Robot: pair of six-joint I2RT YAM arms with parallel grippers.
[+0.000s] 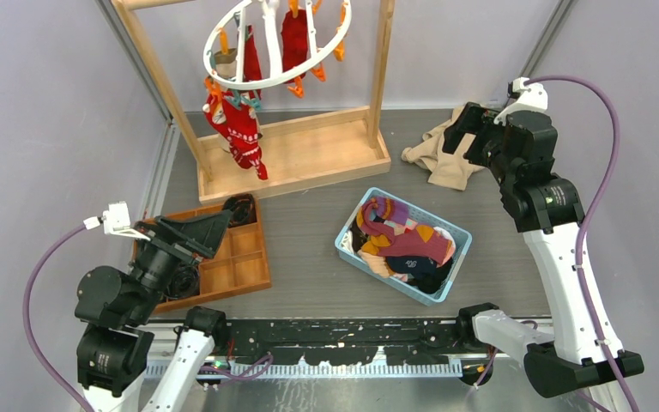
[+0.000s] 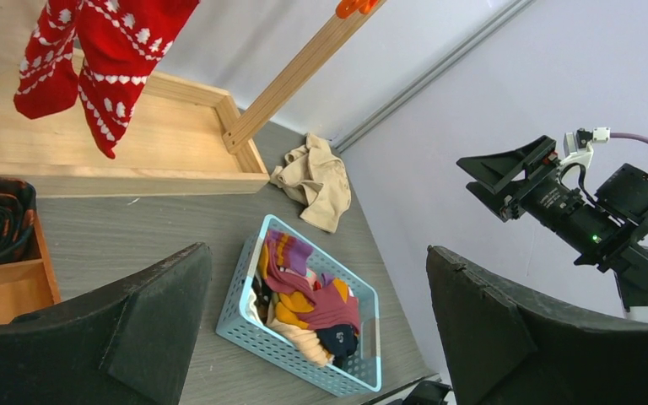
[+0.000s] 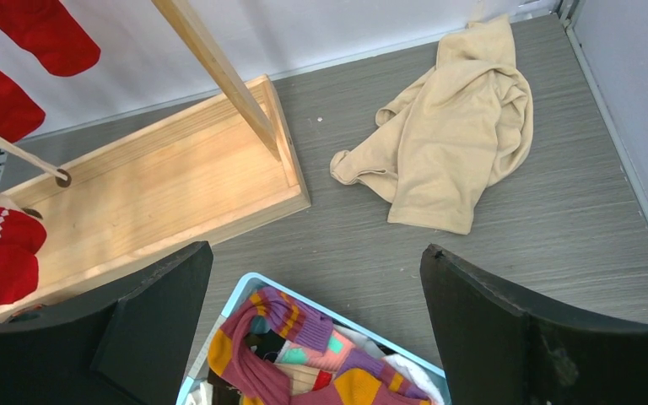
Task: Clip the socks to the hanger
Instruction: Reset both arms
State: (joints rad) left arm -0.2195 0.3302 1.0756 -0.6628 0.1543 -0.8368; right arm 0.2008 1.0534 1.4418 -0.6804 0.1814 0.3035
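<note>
Grey wood-grain table point(image 1: 309, 257), pale lilac walls point(image 1: 51, 103) round three sides. At the back stands a wooden frame point(image 1: 309, 163) w/ a flat boxed base. The hanger point(image 1: 262, 84) dangles inside it, tilted: white ring w/ orange clips point(image 1: 223, 40) & a few teal ones. Four red socks w/ white pattern are already clipped on. Two at front-left point(image 1: 240, 129) hang low over the frame base, two more sit further back point(image 1: 294, 39). The rest of the socks point(image 1: 403, 240) are heaped in a light-blue basket point(image 1: 347, 245) mid-table, on the near side of the frame. A purple/orange striped one is on top, w/ maroon, dark & cream ones under it. At back right a beige cloth point(image 1: 446, 163) lies crumpled on the table, apart from basket & frame.

L gripper point(image 1: 214, 225) hovers over a wooden divided tray point(image 1: 249, 270) at front left. Its fingers are wide apart w/ nothing btwn them, and it faces toward basket & frame. One dark striped bundle point(image 1: 240, 206) sits in the tray's far-right compartment. R gripper point(image 1: 463, 129) is up high at back right, above the beige cloth. Its fingers are also spread wide & empty, looking down on cloth, frame corner & the basket's far end.
</note>
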